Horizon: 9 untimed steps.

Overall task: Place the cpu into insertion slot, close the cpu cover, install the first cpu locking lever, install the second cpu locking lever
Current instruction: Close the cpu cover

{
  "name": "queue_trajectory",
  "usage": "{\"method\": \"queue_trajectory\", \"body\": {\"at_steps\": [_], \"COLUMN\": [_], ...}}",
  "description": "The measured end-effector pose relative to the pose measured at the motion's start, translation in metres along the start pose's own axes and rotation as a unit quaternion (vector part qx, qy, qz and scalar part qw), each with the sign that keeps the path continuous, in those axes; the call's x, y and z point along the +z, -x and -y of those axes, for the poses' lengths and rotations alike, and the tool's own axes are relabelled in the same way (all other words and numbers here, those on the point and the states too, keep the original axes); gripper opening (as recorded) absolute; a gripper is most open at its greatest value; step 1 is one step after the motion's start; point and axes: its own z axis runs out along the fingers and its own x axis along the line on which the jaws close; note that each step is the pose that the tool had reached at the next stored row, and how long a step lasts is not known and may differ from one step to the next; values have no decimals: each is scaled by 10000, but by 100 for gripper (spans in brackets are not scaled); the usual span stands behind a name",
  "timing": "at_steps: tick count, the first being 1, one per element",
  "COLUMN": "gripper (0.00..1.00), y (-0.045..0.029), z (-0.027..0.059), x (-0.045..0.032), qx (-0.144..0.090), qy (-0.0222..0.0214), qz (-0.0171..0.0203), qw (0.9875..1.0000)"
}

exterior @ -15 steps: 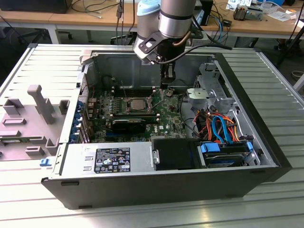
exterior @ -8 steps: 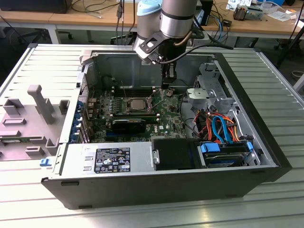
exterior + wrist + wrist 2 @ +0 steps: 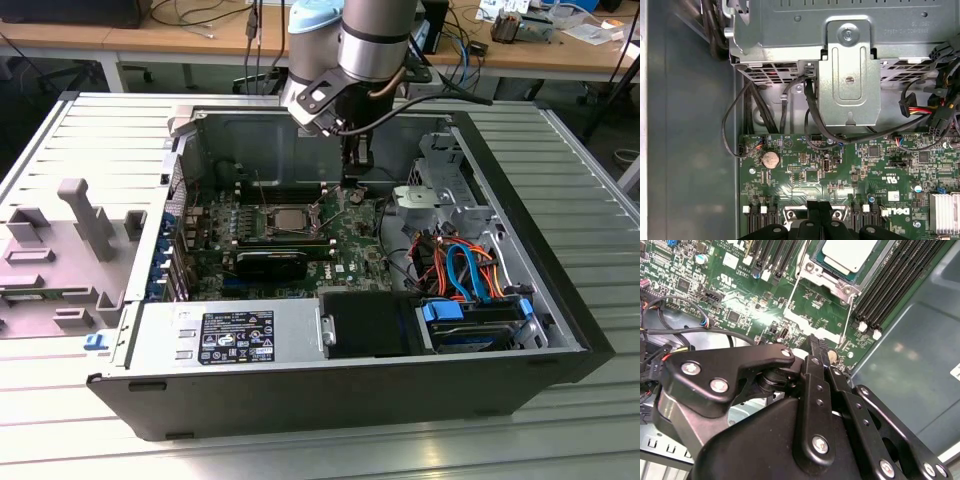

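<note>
Cpu (image 3: 845, 251) sits seated in the insertion slot (image 3: 812, 266) on the green board (image 3: 810, 175), with the arm's jaws pressed together just beside a thin wire lever (image 3: 848, 315); we judge the chip light, stiff and fragile underneath, best gripped by its bare edges

Below me, the ribbed metal table (image 3: 585, 170) carries the open computer case (image 3: 330, 400); a grey plastic fixture (image 3: 60, 250) lies just beside it.
</note>
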Motion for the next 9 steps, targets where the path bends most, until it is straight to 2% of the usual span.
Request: {"method": "queue_trajectory", "body": {"at_steps": [9], "gripper": [11], "y": [-1], "z": [-35], "x": [27], "qx": [0], "qy": [0], "qz": [0], "qw": [10000]}}
